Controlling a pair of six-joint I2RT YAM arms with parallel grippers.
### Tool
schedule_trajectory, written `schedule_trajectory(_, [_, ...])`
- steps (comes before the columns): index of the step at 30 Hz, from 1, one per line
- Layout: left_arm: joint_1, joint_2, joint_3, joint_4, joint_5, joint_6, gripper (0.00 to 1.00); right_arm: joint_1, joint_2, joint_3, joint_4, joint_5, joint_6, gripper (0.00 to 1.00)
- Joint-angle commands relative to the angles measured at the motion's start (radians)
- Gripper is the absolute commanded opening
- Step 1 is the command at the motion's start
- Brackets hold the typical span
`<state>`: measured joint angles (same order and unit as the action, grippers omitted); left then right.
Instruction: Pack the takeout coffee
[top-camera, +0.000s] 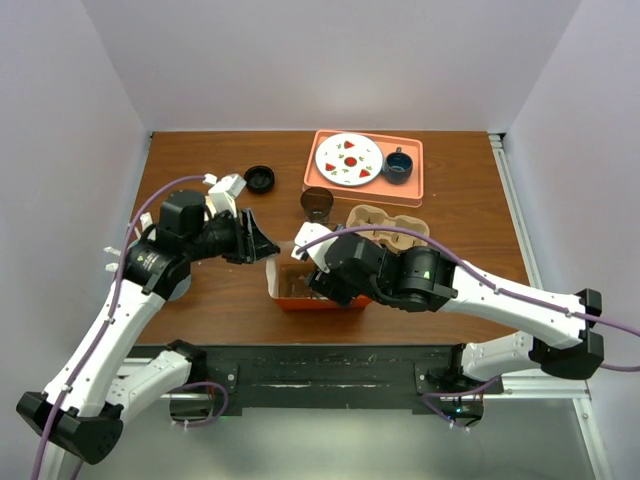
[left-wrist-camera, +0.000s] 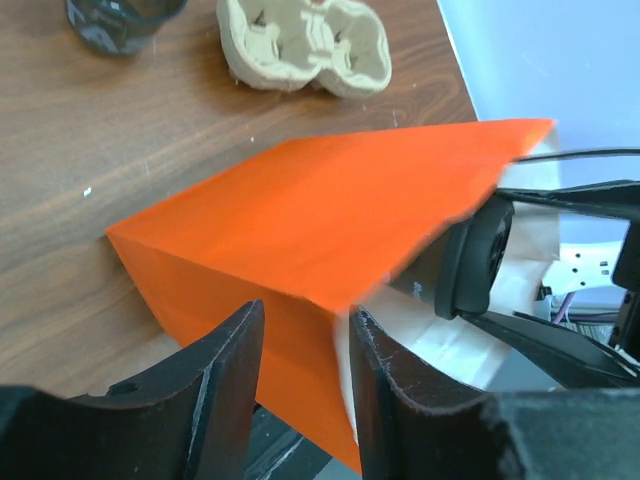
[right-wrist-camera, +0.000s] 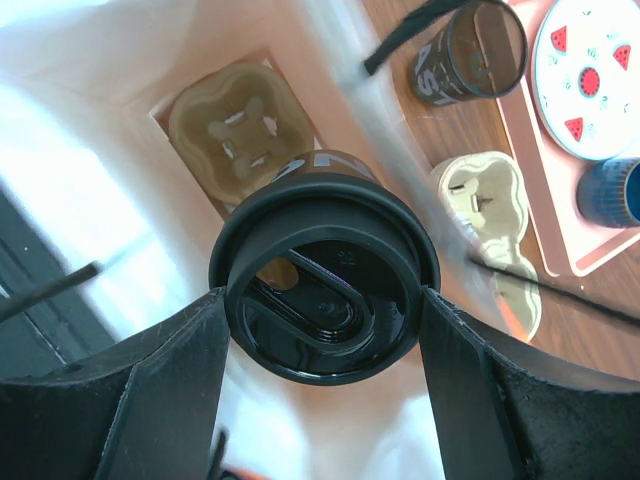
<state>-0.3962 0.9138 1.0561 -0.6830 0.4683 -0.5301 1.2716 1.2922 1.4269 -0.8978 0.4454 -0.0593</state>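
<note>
Right jaws clamp the takeout coffee (right-wrist-camera: 325, 300) by its lid, both sides touching; cup hangs at the mouth of the orange paper bag (left-wrist-camera: 300, 220). Left jaws stand partly open astride the bag's rim, gripping nothing. A cup carrier (right-wrist-camera: 235, 130) lies at the bag's bottom. We judge: lower straight and upright into a carrier socket, clear of the bag walls, and let go only once seated.
</note>
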Motion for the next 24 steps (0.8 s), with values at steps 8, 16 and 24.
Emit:
schedule_trajectory(8, [-0.018, -0.015, -0.024, -0.009, 0.018, 0.007, 0.36, 0.005, -0.002, -0.057, 0.074, -0.019, 0.088, 0.45])
schedule_trajectory(16, [-0.056, -0.035, -0.038, 0.111, 0.072, 0.064, 0.00, 0.005, 0.001, -0.054, 0.105, -0.011, -0.075, 0.45])
schedule_trajectory(24, [-0.159, -0.009, -0.061, 0.181, 0.010, 0.099, 0.00, 0.005, 0.013, -0.083, 0.119, 0.007, -0.174, 0.45])
